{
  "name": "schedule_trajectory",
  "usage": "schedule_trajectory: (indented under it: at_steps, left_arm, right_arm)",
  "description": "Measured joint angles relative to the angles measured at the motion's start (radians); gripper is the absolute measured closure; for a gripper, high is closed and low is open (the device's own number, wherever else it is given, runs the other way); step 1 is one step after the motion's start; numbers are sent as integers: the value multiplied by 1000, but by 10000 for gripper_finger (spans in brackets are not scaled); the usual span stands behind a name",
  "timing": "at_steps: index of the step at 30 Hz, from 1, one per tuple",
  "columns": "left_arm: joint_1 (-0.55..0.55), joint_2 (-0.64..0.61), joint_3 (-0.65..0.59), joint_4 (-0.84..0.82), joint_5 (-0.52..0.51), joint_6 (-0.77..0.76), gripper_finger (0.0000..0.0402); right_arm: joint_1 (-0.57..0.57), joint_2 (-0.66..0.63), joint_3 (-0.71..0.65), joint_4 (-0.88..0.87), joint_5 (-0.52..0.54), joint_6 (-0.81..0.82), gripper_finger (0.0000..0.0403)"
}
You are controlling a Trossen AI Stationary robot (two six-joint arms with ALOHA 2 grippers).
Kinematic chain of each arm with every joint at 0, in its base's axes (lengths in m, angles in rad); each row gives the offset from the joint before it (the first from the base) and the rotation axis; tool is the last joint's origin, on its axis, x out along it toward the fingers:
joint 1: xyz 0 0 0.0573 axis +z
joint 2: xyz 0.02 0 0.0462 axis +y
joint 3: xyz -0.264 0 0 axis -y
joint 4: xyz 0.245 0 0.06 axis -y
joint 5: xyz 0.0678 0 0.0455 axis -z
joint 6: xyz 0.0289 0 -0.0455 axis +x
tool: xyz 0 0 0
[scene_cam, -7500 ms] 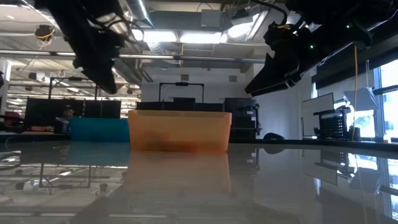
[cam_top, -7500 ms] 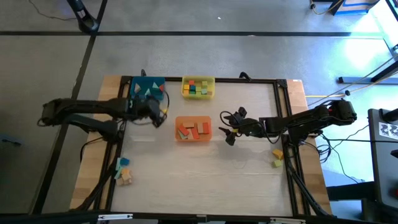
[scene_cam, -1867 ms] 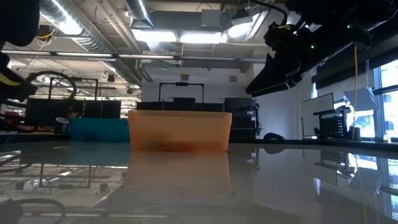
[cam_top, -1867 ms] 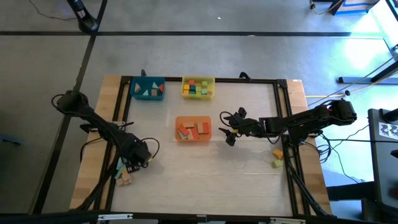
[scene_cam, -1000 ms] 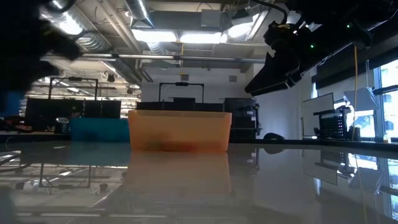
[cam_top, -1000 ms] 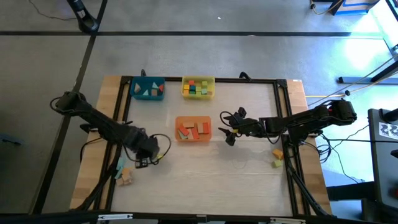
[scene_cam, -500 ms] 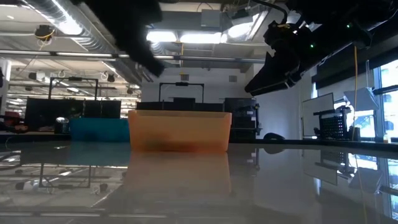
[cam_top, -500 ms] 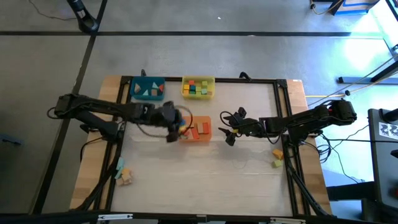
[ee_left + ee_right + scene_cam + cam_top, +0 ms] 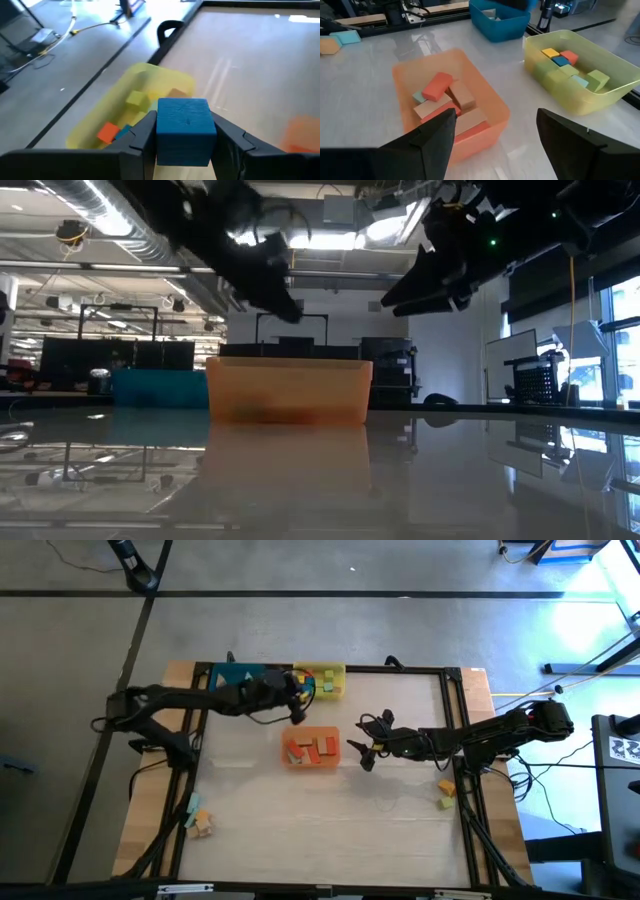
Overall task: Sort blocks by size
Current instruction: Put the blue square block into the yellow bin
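My left gripper [image 9: 298, 692] hangs over the left end of the yellow tray [image 9: 328, 681], shut on a blue cube [image 9: 186, 131]. In the left wrist view the tray below holds several small blocks [image 9: 125, 120]. My right gripper [image 9: 357, 753] stands open just right of the orange tray [image 9: 311, 747], with nothing between its fingers; the right wrist view shows several larger blocks [image 9: 447, 100] lying in that tray. The blue tray [image 9: 237, 676] holds more blocks. In the low view both grippers, left [image 9: 272, 292] and right [image 9: 420, 288], hang above the trays. My left gripper pinches the blue cube between its two fingers, one on each of two opposite side faces [image 9: 163, 134]. The fingers slant down toward the table's right side. The cube sits level in the hold, lifted clear above the yellow tray's rim [image 9: 150, 70].
A few loose blocks [image 9: 198, 816] lie near the table's left edge and a few more [image 9: 446, 793] near its right edge. A black frame [image 9: 320, 668] runs round the tabletop. Bare tabletop [image 9: 330, 825] stretches along the near side.
My left gripper has swung from the near left, by the loose blocks, toward the far edge and the right, past the orange tray to the yellow tray, carrying the blue cube clear of the table and turning as it went. My right gripper has tipped slightly.
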Motion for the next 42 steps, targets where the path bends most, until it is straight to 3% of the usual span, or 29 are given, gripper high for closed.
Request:
schedule_trajectory:
  at_steps: [3, 10, 17, 29, 42]
  left_arm:
    - [55, 91, 3, 87, 3, 5, 275]
    - [165, 266, 97, 88, 18, -18, 275]
    - [221, 325, 161, 65, 29, -79, 273]
    - [223, 295, 170, -11, 28, -108, 175]
    - [30, 11, 176, -384, 27, -88, 181]
  right_arm:
    - [0, 0, 0, 0, 0, 0, 127]
    - [0, 0, 0, -2, 1, -19, 127]
    - [0, 0, 0, -7, 2, -19, 127]
    - [0, 0, 0, -9, 2, -19, 127]
    - [0, 0, 0, -29, 0, -20, 127]
